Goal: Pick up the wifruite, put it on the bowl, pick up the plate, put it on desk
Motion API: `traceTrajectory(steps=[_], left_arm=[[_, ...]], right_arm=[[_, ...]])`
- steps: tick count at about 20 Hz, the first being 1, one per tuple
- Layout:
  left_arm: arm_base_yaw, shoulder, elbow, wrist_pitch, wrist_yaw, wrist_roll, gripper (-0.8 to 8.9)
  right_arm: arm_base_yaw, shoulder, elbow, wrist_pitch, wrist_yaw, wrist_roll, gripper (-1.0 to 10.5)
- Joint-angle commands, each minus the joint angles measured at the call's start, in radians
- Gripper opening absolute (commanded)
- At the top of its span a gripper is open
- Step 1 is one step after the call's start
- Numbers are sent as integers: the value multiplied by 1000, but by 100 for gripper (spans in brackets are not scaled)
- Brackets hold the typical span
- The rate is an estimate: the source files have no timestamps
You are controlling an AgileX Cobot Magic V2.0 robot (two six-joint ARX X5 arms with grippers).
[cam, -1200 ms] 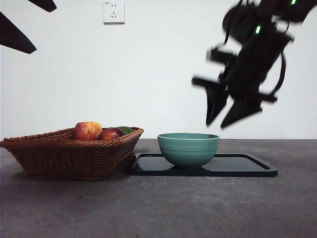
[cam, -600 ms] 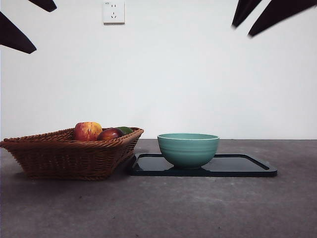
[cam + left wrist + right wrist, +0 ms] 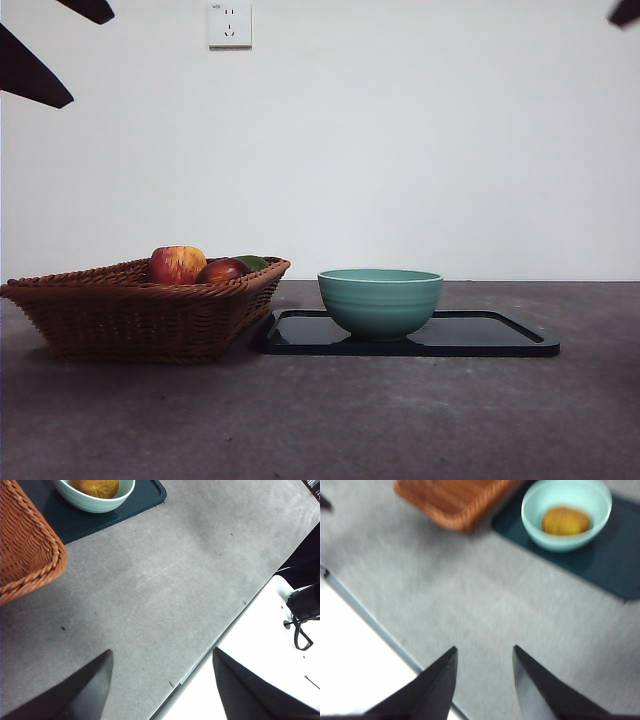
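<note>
The wifruite (image 3: 565, 521) lies in the bottom of the teal bowl (image 3: 380, 301), so the first half of the task reads as done; from the low front view it is hidden below the bowl's rim, and only the two wrist views look down on its tan skin. The bowl stands on a dark rectangular tray (image 3: 490, 335), which is presumably the "plate" to be handled next, and the tray lies flat on the grey tabletop (image 3: 320, 420). Just left of the tray sits a wicker basket (image 3: 140, 310) holding a red-and-yellow apple (image 3: 177, 264) and a dark red fruit (image 3: 222, 270), with something green behind them.

Both arms are high and away from the things. The right claw (image 3: 484, 680) hangs above the near edge of the tabletop with its jaws apart and nothing between them. The left claw (image 3: 162, 685) waits likewise, jaws wide apart and empty. Neither is near the tray, so any lift of it has not begun; the loaded bowl on top would make that lift call for a level grip.
</note>
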Motion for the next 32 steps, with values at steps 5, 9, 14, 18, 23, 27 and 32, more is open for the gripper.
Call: traceTrajectory(steps=[5, 9, 14, 18, 23, 27, 32], left_arm=[[-5, 5, 8, 9, 5, 13, 317], [-5, 5, 8, 9, 5, 24, 317], [-5, 5, 8, 10, 5, 25, 316], [-5, 5, 10, 14, 5, 48, 312], [-5, 61, 57, 92, 5, 57, 312], [-11, 217, 174, 122, 5, 72, 312], [-31, 502, 421, 121, 0, 153, 312]], right_arm=[[8, -22, -85, 63, -56, -7, 176], [7, -23, -85, 71, -56, -7, 176], [7, -23, -85, 71, -56, -7, 177], [7, -23, -85, 73, -73, -8, 176], [7, -23, -85, 75, -73, -8, 177], [7, -23, -85, 75, -73, -7, 177], [7, -25, -85, 74, -74, -8, 177]])
